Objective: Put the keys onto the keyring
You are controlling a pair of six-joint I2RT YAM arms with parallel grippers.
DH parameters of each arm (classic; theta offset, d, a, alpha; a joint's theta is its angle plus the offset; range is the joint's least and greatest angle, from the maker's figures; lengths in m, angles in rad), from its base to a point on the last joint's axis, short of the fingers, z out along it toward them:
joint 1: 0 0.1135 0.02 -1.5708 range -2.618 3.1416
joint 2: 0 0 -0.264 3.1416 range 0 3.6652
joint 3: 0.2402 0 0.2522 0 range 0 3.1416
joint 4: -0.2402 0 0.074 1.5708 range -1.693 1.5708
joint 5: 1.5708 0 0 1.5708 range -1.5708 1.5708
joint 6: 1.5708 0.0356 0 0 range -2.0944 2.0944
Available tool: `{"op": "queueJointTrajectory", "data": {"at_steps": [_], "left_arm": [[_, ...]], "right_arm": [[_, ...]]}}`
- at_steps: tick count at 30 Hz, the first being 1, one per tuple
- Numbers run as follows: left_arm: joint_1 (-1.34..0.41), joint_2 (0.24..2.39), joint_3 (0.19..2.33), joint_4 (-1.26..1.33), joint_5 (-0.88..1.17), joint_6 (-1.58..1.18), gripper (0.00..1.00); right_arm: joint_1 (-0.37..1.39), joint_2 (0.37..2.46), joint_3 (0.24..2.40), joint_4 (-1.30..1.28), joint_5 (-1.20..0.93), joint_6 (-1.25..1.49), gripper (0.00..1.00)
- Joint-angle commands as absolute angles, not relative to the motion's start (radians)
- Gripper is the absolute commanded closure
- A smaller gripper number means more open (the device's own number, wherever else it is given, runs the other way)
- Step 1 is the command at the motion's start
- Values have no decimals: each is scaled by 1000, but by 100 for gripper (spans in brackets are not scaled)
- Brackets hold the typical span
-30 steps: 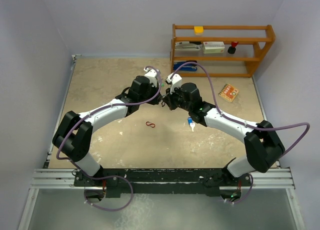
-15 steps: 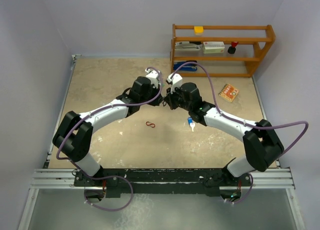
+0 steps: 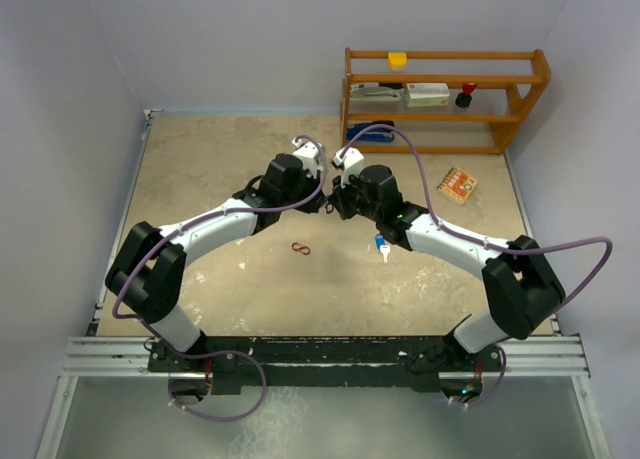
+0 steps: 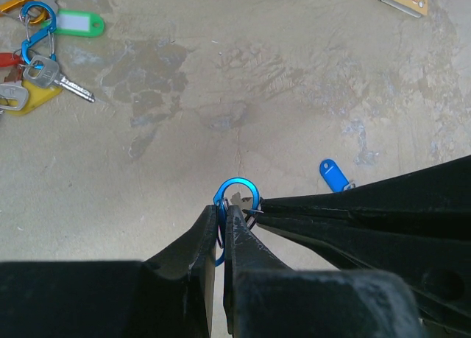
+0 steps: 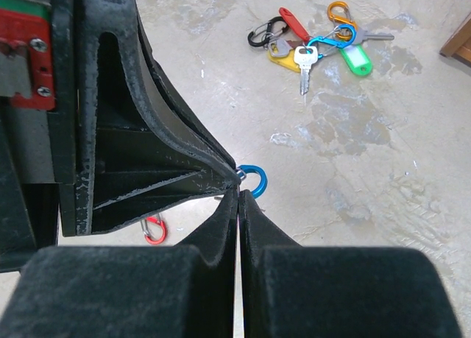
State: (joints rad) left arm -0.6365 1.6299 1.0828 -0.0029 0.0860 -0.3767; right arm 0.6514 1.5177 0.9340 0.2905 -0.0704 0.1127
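beige table [image 4: 309,95] below. left gripper [image 4: 223,211] pinches a blue clip [image 4: 235,184] tight. right gripper [image 5: 238,194] is squeezed closed, tips touching it. keys [image 4: 38,73] lie upper left.

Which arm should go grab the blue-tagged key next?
Right, probably. The blue-tagged key lies beside the right arm, and the left gripper is shut on the blue clip.

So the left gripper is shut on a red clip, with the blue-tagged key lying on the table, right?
Not quite. The left wrist view shows the left gripper shut on a blue clip, not a red one. The blue-tagged key does lie on the table.
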Motion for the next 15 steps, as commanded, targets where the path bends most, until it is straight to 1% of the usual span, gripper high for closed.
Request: {"op": "queueJointTrajectory", "data": {"at_steps": [1, 15], "left_arm": [[-643, 1595, 1127, 20, 90, -359, 100], [-649, 1585, 1131, 9, 97, -355, 100]], "right_arm": [[644, 1518, 943, 329, -69, 106, 100], [631, 1514, 937, 333, -52, 105, 100]]}}
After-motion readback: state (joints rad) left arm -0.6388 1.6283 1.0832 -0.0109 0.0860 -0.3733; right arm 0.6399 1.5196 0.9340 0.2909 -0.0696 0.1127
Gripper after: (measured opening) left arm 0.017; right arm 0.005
